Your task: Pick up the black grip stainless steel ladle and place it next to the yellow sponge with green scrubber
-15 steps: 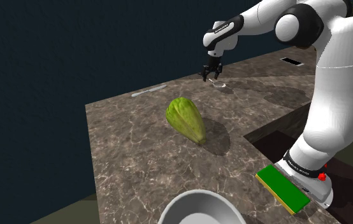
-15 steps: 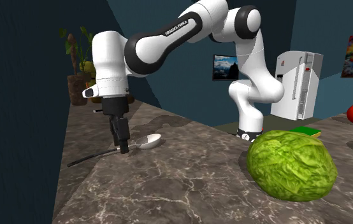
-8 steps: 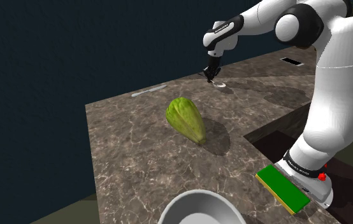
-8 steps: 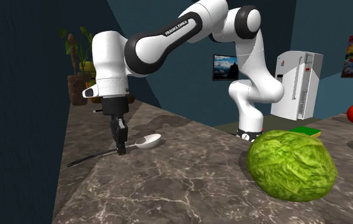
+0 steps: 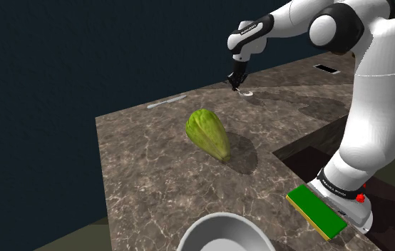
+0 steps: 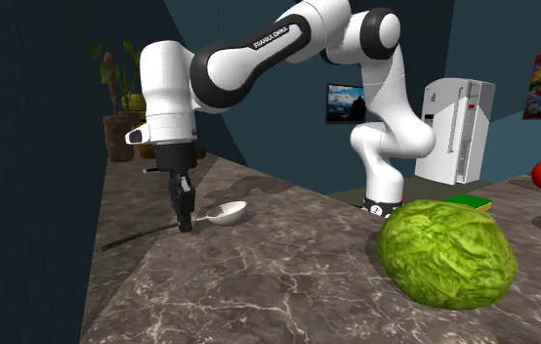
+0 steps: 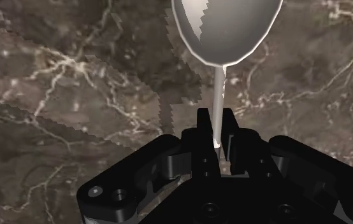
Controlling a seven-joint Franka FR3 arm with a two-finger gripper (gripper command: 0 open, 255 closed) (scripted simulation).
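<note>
The ladle (image 6: pixel 228 211) has a shiny steel bowl and a thin dark handle that runs toward the second exterior view's left. My gripper (image 6: pixel 185 223) is shut on its slim shaft just behind the bowl. The wrist view has the bowl (image 7: pixel 226 28) ahead of the gripper (image 7: pixel 216 127), with the shaft clasped between the fingers. In the shoulder view the gripper (image 5: pixel 234 83) is at the far end of the marble counter (image 5: pixel 153 185), over the ladle (image 5: pixel 244 92). The sponge (image 5: pixel 317 210), green on top with a yellow edge, lies by the arm's base.
A big green lettuce (image 5: pixel 208 133) lies mid-counter between ladle and sponge. A grey bowl (image 5: pixel 224 234) sits at the near edge, and a slim grey utensil (image 5: pixel 166 102) lies at the far edge. A dark recess (image 5: pixel 310 153) cuts into the counter near the base.
The fingers stood open around the ladle's shaft a second ago and have shut on it. Since then the hand has risen slightly, and the ladle's bowl with it.
</note>
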